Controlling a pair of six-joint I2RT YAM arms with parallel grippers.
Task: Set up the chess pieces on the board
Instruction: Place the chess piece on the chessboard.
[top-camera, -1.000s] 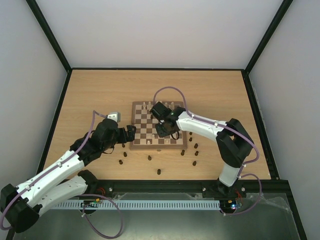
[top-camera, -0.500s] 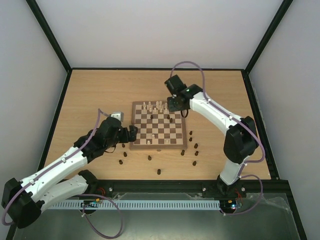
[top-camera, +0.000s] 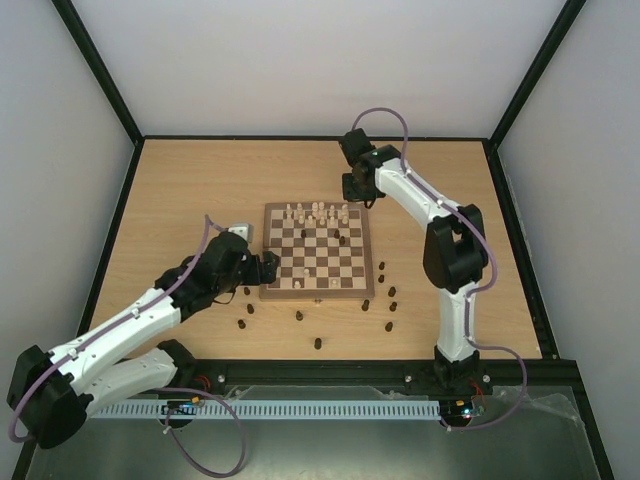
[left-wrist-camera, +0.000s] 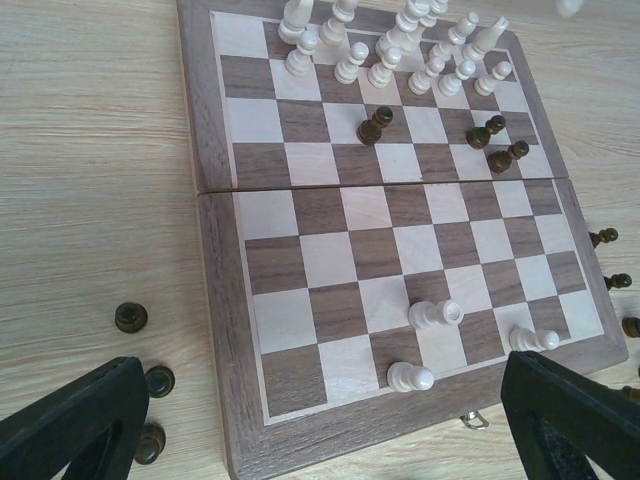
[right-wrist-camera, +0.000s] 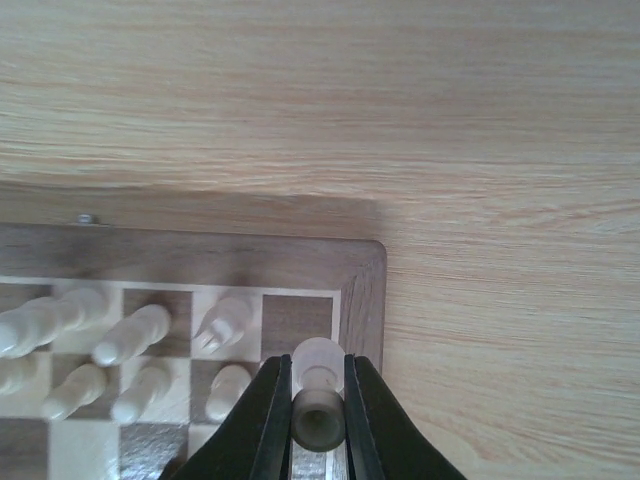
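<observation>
Many cream chess pieces (left-wrist-camera: 400, 50) crowded onto the two far rows of the board (top-camera: 317, 262), standing close together. Three dark pieces (left-wrist-camera: 487, 130) loose on the squares just in front of them. Three more cream pieces (left-wrist-camera: 435, 314) on the near rows, standing upright, not far from the small clasp (left-wrist-camera: 475, 420). Board flat in the middle of the pale wooden table (top-camera: 200, 180). Further dark pieces (top-camera: 318, 344) scattered on the bare table off the board's near edge and right side, apart from the frame. Pinched between the two fingers (right-wrist-camera: 272, 400) of the right gripper (right-wrist-camera: 316, 385): one cream piece (right-wrist-camera: 318, 362), over the rightmost column by the board's far right corner, just beside the crowded rows. Impossible to tell whether it touches a square. Left gripper (top-camera: 264, 268) at the board's left edge, towards the near corner, jaws spread wide with nothing between them.
</observation>
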